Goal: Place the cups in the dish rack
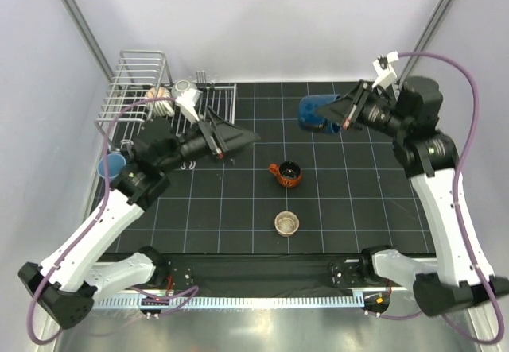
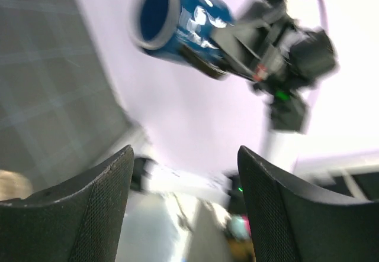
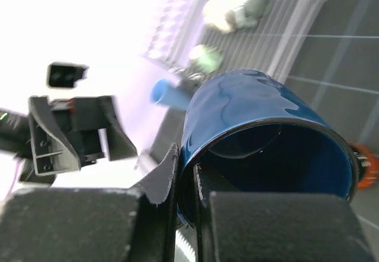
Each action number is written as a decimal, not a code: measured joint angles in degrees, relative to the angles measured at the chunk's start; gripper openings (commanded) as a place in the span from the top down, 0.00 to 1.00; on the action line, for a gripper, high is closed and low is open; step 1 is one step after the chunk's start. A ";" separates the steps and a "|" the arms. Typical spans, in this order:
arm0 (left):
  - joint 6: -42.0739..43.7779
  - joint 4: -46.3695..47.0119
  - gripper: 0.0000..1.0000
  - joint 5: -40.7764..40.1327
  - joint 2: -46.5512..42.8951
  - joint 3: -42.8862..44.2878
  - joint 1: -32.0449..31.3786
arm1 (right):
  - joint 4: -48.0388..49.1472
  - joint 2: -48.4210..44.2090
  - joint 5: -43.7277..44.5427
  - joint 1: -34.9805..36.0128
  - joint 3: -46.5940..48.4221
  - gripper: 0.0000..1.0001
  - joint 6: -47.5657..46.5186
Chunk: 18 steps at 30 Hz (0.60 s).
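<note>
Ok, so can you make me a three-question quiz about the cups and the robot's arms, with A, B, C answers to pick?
1. What colour is the mug in the right tool? A red, B dark blue, C yellow.
2. The left tool is: A shut on a cup, B shut on nothing, C open and empty.
3. Where is the orange-brown cup? A on the black mat, B in the left tool, C inside the mug.

Answers: B, the right wrist view shows shiny dark blue. C, its fingers stand wide apart with nothing between them. A, the top view shows it sitting on the mat.
</note>
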 measured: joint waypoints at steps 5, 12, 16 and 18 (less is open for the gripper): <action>-10.64 6.25 0.31 -7.91 0.22 -0.48 -14.75 | 5.49 -10.73 -3.91 0.98 -6.69 0.96 3.43; -22.05 16.44 0.37 -19.63 7.74 -0.55 -28.30 | 12.02 -18.75 -6.64 3.41 -9.44 0.96 5.20; -26.64 19.93 0.39 -23.21 10.45 -0.61 -31.58 | 12.20 -20.28 -4.66 3.87 -10.45 0.96 3.85; -27.34 21.35 0.41 -25.40 11.02 -0.07 -32.44 | 12.11 -20.28 -4.83 4.61 -10.62 0.96 3.65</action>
